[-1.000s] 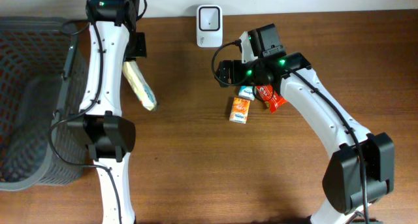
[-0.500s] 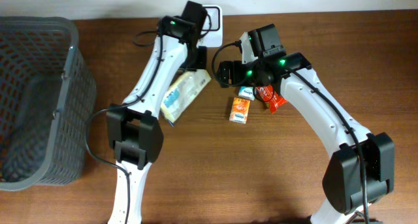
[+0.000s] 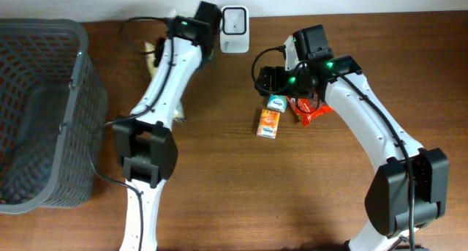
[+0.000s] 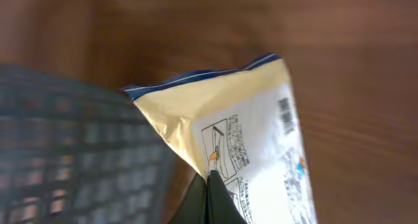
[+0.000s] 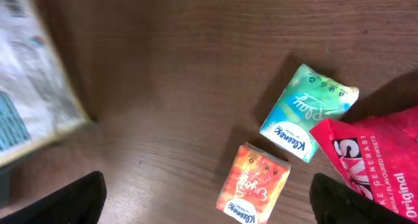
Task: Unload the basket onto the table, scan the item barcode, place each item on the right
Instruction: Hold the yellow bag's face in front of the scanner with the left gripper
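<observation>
The cream plastic packet with a blue edge is pinched by the fully closed left gripper above the brown wooden table. It is mostly hidden under the arm in the overhead view. The right gripper is spread wide and empty over an orange tissue pack, a green tissue pack and a red sweets bag. Farther back, a white barcode scanner is seen at the table's far edge, just beside the left wrist.

Packet: pale yellow, blue top edge, white panel, black print. Surface: brown wood grain. Basket: dark grey mesh. Scanner: white. Green-white pack. Orange pack, white lettering. Bag: red, white lettering.
</observation>
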You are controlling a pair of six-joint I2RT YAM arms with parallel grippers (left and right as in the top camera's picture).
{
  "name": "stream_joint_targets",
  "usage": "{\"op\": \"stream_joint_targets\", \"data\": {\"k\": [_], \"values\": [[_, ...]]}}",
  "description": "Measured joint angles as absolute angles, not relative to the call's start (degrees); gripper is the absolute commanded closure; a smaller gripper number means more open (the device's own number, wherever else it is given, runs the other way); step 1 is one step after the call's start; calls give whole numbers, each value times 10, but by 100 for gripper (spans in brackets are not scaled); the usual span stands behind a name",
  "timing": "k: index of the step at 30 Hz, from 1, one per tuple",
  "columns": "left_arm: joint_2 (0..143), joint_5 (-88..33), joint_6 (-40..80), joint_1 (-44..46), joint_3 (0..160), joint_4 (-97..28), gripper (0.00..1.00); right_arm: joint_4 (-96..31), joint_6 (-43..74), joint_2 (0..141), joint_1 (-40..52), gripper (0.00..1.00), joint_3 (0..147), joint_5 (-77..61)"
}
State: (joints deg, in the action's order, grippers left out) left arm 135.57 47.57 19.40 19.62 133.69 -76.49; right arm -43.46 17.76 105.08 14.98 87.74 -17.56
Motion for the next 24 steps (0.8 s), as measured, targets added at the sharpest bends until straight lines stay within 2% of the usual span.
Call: {"op": "stream_joint_targets", "data": {"k": [2, 9, 13, 16, 18, 20, 24], "values": [[1356, 500, 194, 186, 1337, -760, 100, -433, 178, 1051, 150, 1, 877, -176], [1356, 359, 236, 222, 1229, -690, 100, -437, 178, 1051, 150, 1, 877, -176], [1356, 219, 261, 260, 1217, -662, 100, -438, 178, 1051, 150, 1, 877, -176], [1356, 210, 267, 278, 1217, -659, 100, -441, 178, 1051, 150, 1, 877, -176], [1356, 255, 267, 274, 1220, -683, 100, -442, 178, 1051, 150, 1, 877, -176], [1356, 366, 266, 257, 1246, -740, 100, -442, 178, 1051, 150, 1, 877, -176], [1356, 567, 196, 203, 1282, -698, 100, -433, 178, 1052, 150, 1, 877, -176]]}}
